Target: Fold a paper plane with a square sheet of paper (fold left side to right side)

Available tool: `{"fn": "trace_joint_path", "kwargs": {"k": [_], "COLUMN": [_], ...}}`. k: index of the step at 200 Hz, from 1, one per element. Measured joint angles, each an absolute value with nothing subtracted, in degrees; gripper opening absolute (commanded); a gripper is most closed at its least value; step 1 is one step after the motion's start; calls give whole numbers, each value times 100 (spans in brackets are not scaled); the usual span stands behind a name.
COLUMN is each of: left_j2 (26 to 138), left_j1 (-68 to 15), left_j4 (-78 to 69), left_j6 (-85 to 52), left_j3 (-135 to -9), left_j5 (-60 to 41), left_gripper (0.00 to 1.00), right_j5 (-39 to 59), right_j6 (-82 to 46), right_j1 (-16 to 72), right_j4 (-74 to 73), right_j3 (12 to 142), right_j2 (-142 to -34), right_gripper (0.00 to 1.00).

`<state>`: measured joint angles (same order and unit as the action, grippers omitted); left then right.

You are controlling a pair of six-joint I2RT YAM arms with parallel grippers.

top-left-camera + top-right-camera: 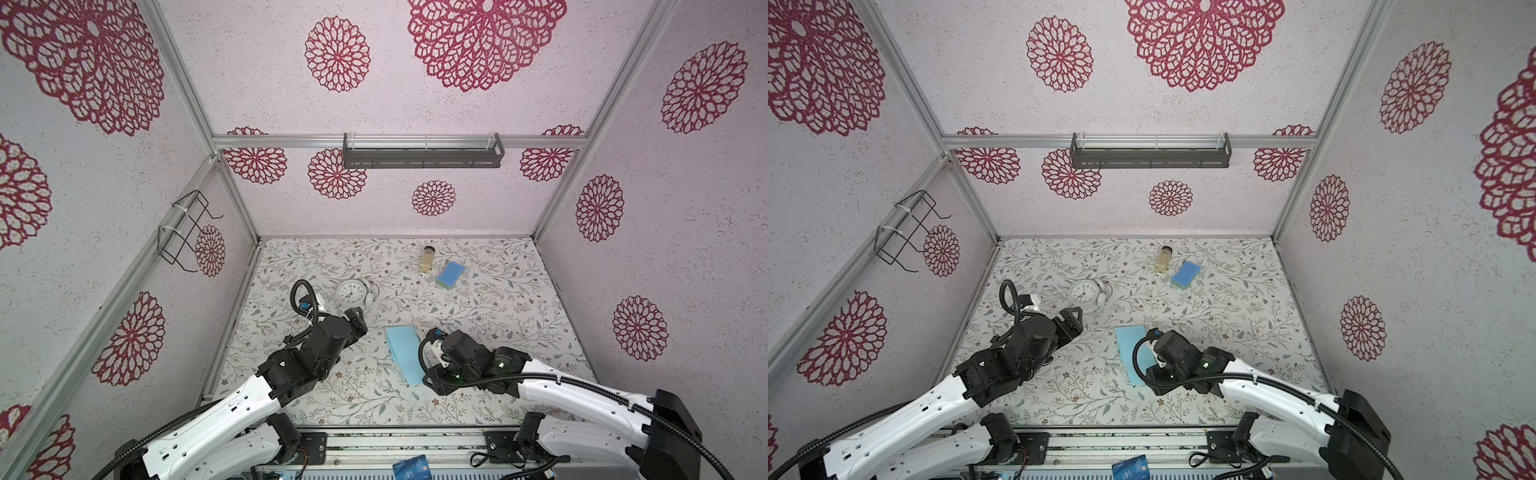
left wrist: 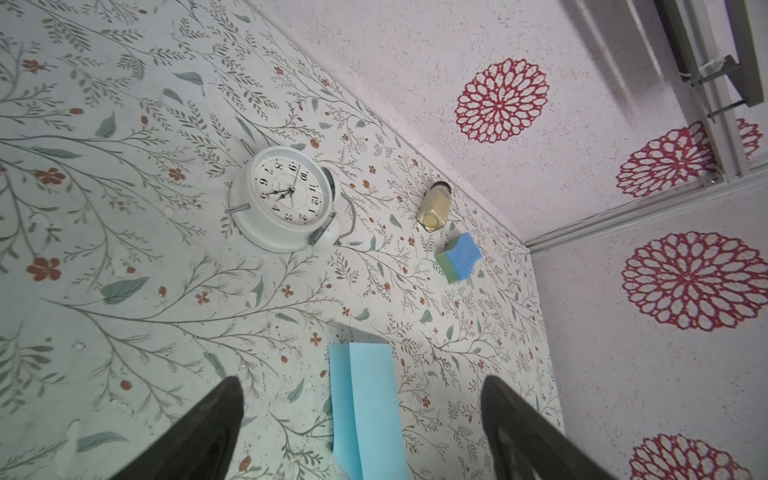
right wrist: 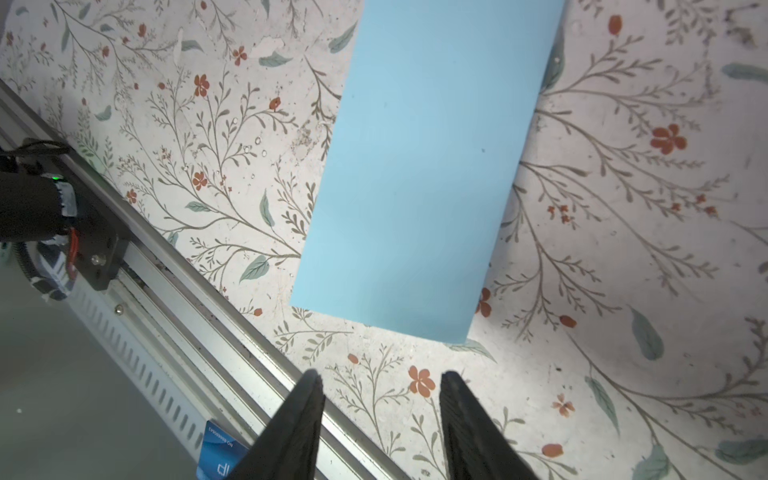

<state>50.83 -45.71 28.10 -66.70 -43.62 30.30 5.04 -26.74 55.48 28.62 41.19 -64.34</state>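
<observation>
top views, both: show the square sheet of paper [image 1: 400, 353] flat on the surface [image 1: 498, 316] between the two arms, already halved into a narrow rectangle, its right part hidden under the right arm [image 1: 478, 361]. show the left pincer [image 1: 358, 319] spread and empty, raised near the white clock [image 1: 351, 293], apart from the paper.

left wrist view: looks down between spread fingers onto the sheet. reveals a narrow strip of one layer beside the other along a long side, so perhaps not edge to edge.

right wrist view: finds the right pincer [image 3: 380, 373] parted, gripping nothing, just off the sheet's short edge. paper flat, untouched.

judged from this: seems to have the first fold, left side over right, done. leaves the nose folds, the wing creases and the rest of the paper plane to do.
</observation>
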Motion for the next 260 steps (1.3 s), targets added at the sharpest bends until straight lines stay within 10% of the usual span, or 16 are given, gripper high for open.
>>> {"fn": "trace_joint_path", "kwargs": {"k": [163,227,260], "left_j2": [5621,6077,6353], "left_j1": [-3181,-3181,-3177], "left_j4": [2877,2370,2152], "left_j6": [-6237,-6132,-5961], "left_j3": [-4528,-4580,-4847], "left_j5": [2773,2189,1546], "left_gripper": [92,88,60], "right_j5": [-1173,-1588,-1579], "right_j6": [-2123,-1890,-1892], "right_j1": [6971,6984,6984], "right_j4": [2786,2687,2589], "right_j3": [4716,4851,4849], "right_j2": [-7765,-8003,-8003], "right_gripper": [57,7,0]}}
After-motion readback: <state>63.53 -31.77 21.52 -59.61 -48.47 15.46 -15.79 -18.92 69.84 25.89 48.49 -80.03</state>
